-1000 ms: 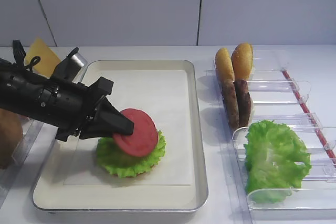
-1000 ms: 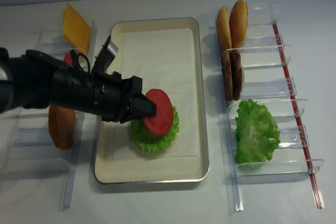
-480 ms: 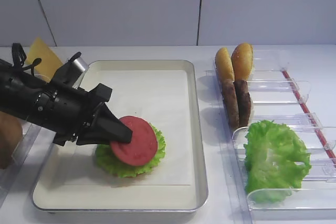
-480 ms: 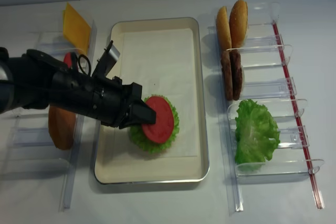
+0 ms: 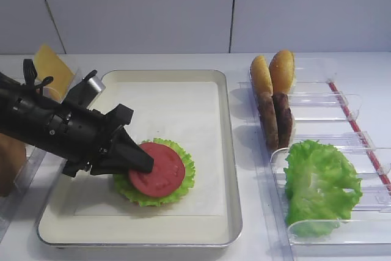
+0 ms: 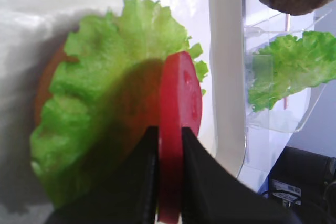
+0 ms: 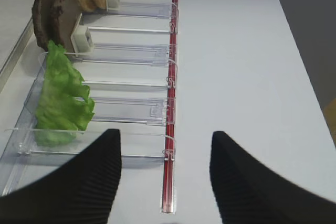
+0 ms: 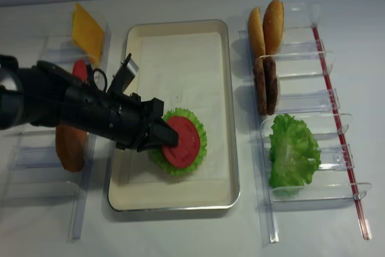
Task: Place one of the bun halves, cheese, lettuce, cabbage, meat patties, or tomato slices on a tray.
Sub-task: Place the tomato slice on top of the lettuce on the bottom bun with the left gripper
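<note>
My left gripper [image 5: 145, 164] [image 8: 171, 141] [image 6: 169, 132] is shut on a red tomato slice [image 5: 160, 170] [image 8: 183, 142] [image 6: 181, 103], pinching its left edge. The slice is held tilted above a frilly lettuce leaf [image 5: 177, 183] [image 8: 201, 148] [image 6: 94, 93] over a bun half [image 6: 44, 90] in the silvery tray [image 5: 227, 151] [image 8: 180, 28]. My right gripper [image 7: 165, 145] hangs open over the table beside the right rack, with nothing between its fingers.
The right clear rack [image 5: 342, 99] [image 7: 131, 51] holds two bun halves [image 5: 272, 71] [image 8: 266, 23], two meat patties [image 5: 275, 117] [image 8: 265, 85] and a lettuce leaf [image 5: 321, 184] [image 8: 292, 151] [image 7: 60, 103]. The left rack holds the cheese [image 5: 52, 68] [image 8: 87, 27], another tomato slice [image 8: 79, 69] and a bun half [image 8: 69, 145].
My left gripper has lowered the tomato slice a little, still tilted above the lettuce in the tray. It stays shut on the slice. The right gripper shows no earlier frame.
</note>
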